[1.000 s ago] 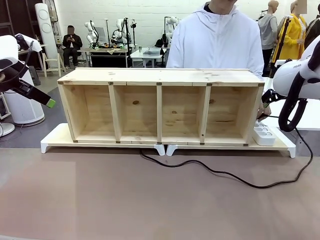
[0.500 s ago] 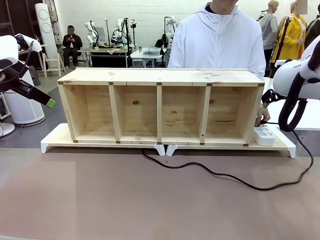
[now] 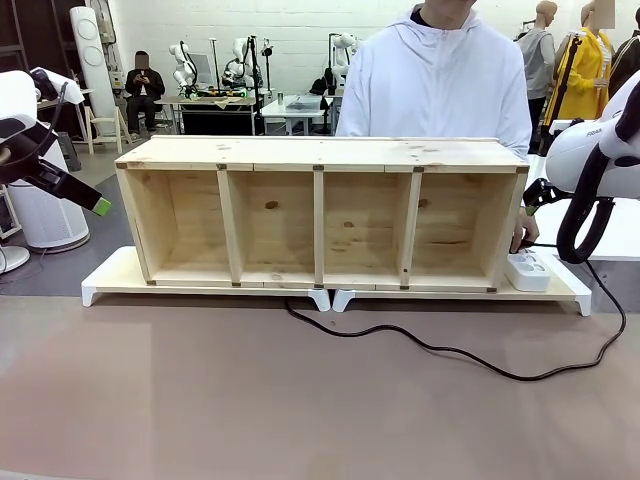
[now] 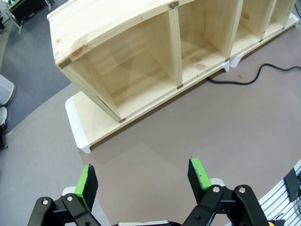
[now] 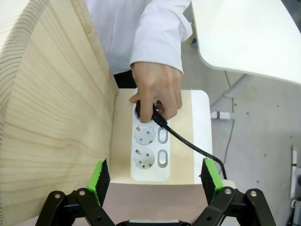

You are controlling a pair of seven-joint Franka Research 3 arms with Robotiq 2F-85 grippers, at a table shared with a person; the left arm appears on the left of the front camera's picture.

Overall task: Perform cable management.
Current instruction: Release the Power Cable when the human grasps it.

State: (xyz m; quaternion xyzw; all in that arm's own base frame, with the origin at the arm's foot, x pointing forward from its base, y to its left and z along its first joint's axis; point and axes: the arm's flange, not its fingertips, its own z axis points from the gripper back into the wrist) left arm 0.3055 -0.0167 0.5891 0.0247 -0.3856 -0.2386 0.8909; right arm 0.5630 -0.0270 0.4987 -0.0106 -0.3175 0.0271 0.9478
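Since a second ago the person's hand (image 5: 155, 94) has dropped to the white multi-socket power strip (image 5: 150, 146), and the loop of the long thin black power cord (image 3: 450, 348) on the brown counter (image 3: 200, 400) has shifted slightly; both arms look as they did.

From the right wrist view, the hand pinches the cord's plug (image 5: 149, 113) at the strip's topmost socket, in the middle of the frame. I cannot tell whether it is seated. My right end effector (image 5: 153, 178) hangs above with its jaws spread wide and nothing between them. My left end effector (image 4: 141, 178) is likewise open and empty, over bare counter at the lower part of its frame.

In the front view the cord runs from under the middle of the long four-bay pine shelf (image 3: 320, 210), curves across the lower centre, then climbs toward the strip at the right edge.

I judge the cord light, limp and fairly slick, so it will sag and slide rather than hold a shape. I'd pinch it across the slack on open counter, well clear of the plug and the hand.
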